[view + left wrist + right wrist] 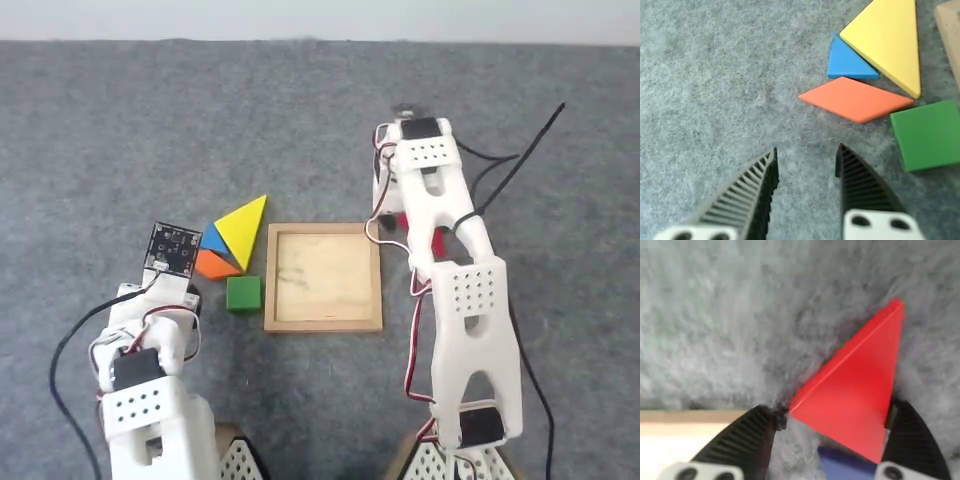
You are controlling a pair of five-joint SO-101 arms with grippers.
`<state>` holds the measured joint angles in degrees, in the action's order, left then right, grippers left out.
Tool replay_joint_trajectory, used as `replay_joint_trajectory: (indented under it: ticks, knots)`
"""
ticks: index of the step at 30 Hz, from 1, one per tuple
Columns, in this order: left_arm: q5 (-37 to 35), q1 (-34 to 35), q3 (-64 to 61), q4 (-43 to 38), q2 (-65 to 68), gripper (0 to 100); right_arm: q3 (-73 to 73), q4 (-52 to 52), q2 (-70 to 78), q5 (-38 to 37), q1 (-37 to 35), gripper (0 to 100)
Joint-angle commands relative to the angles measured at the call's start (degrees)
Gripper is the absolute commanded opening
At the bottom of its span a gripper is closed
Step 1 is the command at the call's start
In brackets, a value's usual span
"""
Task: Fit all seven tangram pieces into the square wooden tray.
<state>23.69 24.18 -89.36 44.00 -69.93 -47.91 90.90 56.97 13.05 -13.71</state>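
Your left gripper (807,148) hangs with jaws apart over the carpet (700,75) near the orange parallelogram (857,99), blue triangle (847,62), yellow triangle (890,40) and green square (930,132), all left of the wooden tray (323,323), while beyond its right rim your right gripper (835,410) clamps the red triangle (855,390)

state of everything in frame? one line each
wooden tray: empty.
yellow triangle: flat, outside tray.
blue triangle: flat, outside tray.
orange parallelogram: flat, outside tray.
green square: flat, outside tray.
red triangle: gripped, outside tray.
left gripper: open, holding nothing.
right gripper: shut on red triangle.
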Motion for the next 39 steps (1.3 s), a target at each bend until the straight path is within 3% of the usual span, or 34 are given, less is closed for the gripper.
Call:
replay_joint_trajectory:
  ticks: [1, 5, 12, 27, 34, 39]
  knots:
    - [0.5, -0.4, 0.5, -1.3, -1.3, 18, -4.0, -3.6, 0.0, 2.6, -0.7, 31.0]
    - [0.5, -0.4, 0.5, -1.2, -1.3, 18, -4.4, -4.7, 2.7, 4.1, -0.7, 31.4]
    - [0.5, -0.4, 0.5, -1.2, -1.3, 18, -4.7, -5.5, 3.7, 4.1, -1.3, 41.3]
    - [0.5, -0.4, 0.5, -1.2, -1.3, 18, -11.8, -5.1, 6.0, 10.6, -0.4, 40.9]
    - [0.5, -0.4, 0.2, -1.2, -1.3, 18, -13.6, -1.4, 8.6, 9.1, 1.1, 28.8]
    - [0.5, -0.4, 0.2, -1.2, -1.3, 18, -14.2, 2.7, 8.7, 5.4, 0.3, 36.6]
